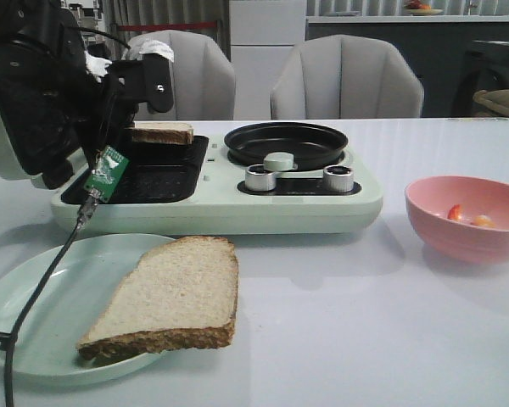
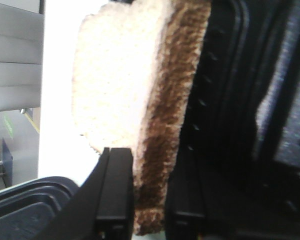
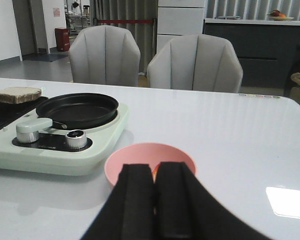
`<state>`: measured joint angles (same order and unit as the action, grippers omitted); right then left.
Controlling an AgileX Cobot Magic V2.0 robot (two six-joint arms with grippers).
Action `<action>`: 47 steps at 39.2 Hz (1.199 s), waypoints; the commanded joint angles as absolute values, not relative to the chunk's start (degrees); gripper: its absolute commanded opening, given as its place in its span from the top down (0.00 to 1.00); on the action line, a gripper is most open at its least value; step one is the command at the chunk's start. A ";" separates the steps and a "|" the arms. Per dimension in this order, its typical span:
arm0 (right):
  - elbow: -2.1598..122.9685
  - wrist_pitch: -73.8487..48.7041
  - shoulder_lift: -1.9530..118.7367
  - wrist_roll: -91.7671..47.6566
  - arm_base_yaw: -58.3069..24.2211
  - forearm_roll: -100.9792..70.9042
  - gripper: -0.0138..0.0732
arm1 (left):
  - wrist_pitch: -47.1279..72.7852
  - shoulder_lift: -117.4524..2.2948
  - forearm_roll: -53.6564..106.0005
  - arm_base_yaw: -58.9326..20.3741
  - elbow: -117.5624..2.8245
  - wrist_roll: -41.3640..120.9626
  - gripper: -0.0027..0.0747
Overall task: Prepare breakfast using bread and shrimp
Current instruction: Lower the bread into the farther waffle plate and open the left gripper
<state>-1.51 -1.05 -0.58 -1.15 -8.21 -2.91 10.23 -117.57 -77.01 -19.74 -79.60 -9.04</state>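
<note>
We see left hand (image 2: 140, 200) clamped on bread slice (image 2: 135, 95) edge, above grill plate (image 1: 153, 174) for toasting; right hand (image 3: 155, 200) together, idle in front of shrimp bowl (image 3: 150, 155).

Bread (image 1: 171, 297) pale beige, crust dark brown; plate (image 1: 42, 314) pale mint; cooker (image 1: 305, 203) pale green, its grill plate (image 1: 153, 180) black and dotted; pan (image 1: 286, 142) black; knobs (image 1: 260, 177) silver; bowl (image 1: 467, 216) pink, shrimp (image 1: 455, 212) orange-red; bench (image 1: 348, 322) glossy white; fingers (image 3: 140, 200) black; chairs (image 1: 348, 80) grey.
</note>
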 commanded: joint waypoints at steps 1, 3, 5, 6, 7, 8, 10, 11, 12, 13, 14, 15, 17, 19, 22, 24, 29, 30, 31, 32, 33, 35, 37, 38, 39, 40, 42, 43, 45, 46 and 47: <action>-0.57 3.35 -1.81 -1.16 -8.12 -2.03 0.68 | 9.70 -114.44 -76.28 -19.92 -80.32 -9.94 0.74; -0.57 3.35 -1.81 -1.16 -8.12 -2.03 0.68 | 9.40 -114.44 -76.16 -20.22 -80.19 -9.94 0.74; -0.57 3.35 -1.81 -1.16 -8.12 -2.03 0.68 | 9.33 -114.44 -75.60 -20.35 -80.19 -9.94 0.74; -0.57 3.35 -1.81 -1.16 -8.12 -2.03 0.68 | 9.33 -114.44 -75.59 -20.48 -80.10 -9.94 0.73; -0.57 3.35 -1.81 -1.16 -8.12 -2.03 0.68 | 9.33 -114.44 -75.59 -20.57 -80.10 -9.94 0.73; -0.57 3.35 -1.81 -1.16 -8.12 -2.03 0.68 | 9.33 -114.44 -75.45 -20.57 -79.98 -9.94 0.72; -0.57 3.35 -1.81 -1.16 -8.12 -2.03 0.68 | 9.33 -114.44 -75.32 -20.73 -79.98 -9.94 0.68; -0.57 3.35 -1.81 -1.16 -8.12 -2.03 0.68 | 9.33 -114.44 -75.22 -20.73 -79.85 -9.94 0.65; -0.57 3.35 -1.81 -1.16 -8.12 -2.03 0.68 | 9.33 -114.44 -75.22 -20.88 -79.85 -9.94 0.61; -0.57 3.35 -1.81 -1.16 -8.12 -2.03 0.68 | 9.33 -114.30 -75.22 -20.86 -79.73 -9.94 0.56; -0.57 3.35 -1.81 -1.16 -8.12 -2.03 0.68 | 9.33 -114.30 -75.17 -20.90 -79.63 -9.94 0.52; -0.57 3.35 -1.81 -1.16 -8.12 -2.03 0.68 | 9.33 -114.30 -75.17 -20.99 -79.64 -9.94 0.48; -0.57 3.35 -1.81 -1.16 -8.12 -2.03 0.68 | 9.33 -114.20 -75.05 -21.23 -79.64 -9.94 0.40; -0.57 3.35 -1.81 -1.16 -8.12 -2.03 0.68 | 9.33 -114.19 -74.78 -21.37 -79.64 -9.94 0.31; -0.57 3.35 -1.81 -1.16 -8.12 -2.03 0.68 | 9.93 -114.19 -74.78 -21.78 -79.64 -9.94 0.24; -0.57 3.35 -1.81 -1.16 -8.12 -2.03 0.68 | 10.30 -114.06 -74.58 -22.00 -79.64 -9.94 0.23; -0.57 3.35 -1.81 -1.16 -8.12 -2.03 0.68 | 10.18 -112.39 -72.28 -23.23 -79.38 -9.94 0.23; -0.57 3.35 -1.81 -1.16 -8.12 -2.03 0.68 | 10.18 -111.89 -71.63 -23.36 -79.38 -9.94 0.23; -0.57 3.35 -1.81 -1.16 -8.12 -2.03 0.68 | 10.44 -111.57 -71.00 -23.48 -79.38 -9.94 0.23; -0.57 3.35 -1.81 -1.16 -8.12 -2.03 0.68 | 10.73 -111.07 -70.23 -23.71 -79.38 -9.94 0.23; -0.57 3.35 -1.81 -1.16 -8.12 -2.03 0.68 | 11.02 -110.81 -69.62 -23.82 -79.38 -9.94 0.23; -0.57 3.35 -1.81 -1.16 -8.12 -2.03 0.68 | 12.30 -109.93 -68.12 -24.21 -79.38 -9.94 0.23; -0.57 3.35 -1.81 -1.16 -8.12 -2.03 0.68 | 13.53 -109.07 -66.53 -24.45 -79.38 -9.94 0.23; -0.57 3.35 -1.81 -1.16 -8.12 -2.03 0.68 | 14.29 -108.69 -65.75 -24.60 -79.38 -9.94 0.23; -0.57 3.35 -1.81 -1.16 -8.12 -2.03 0.68 | 15.34 -108.24 -64.74 -24.84 -79.38 -9.94 0.23; -0.57 3.35 -1.81 -1.16 -8.12 -2.03 0.68 | 16.11 -107.80 -63.96 -24.97 -79.38 -9.94 0.23; -0.57 3.35 -1.81 -1.16 -8.12 -2.03 0.68 | 18.20 -106.49 -61.76 -25.40 -79.38 -9.94 0.23; -0.57 3.35 -1.81 -1.16 -8.12 -2.03 0.68 | 19.13 -105.75 -60.56 -25.50 -79.38 -9.94 0.23; -0.57 3.35 -1.81 -1.16 -8.12 -2.03 0.68 | 20.82 -104.18 -58.41 -25.92 -79.38 -9.94 0.23; -0.57 3.35 -1.81 -1.16 -8.12 -2.03 0.68 | 21.78 -103.42 -57.28 -26.01 -79.38 -9.94 0.23; -0.57 3.35 -1.81 -1.16 -8.12 -2.03 0.68 | 22.43 -102.32 -56.54 -26.14 -79.38 -9.94 0.23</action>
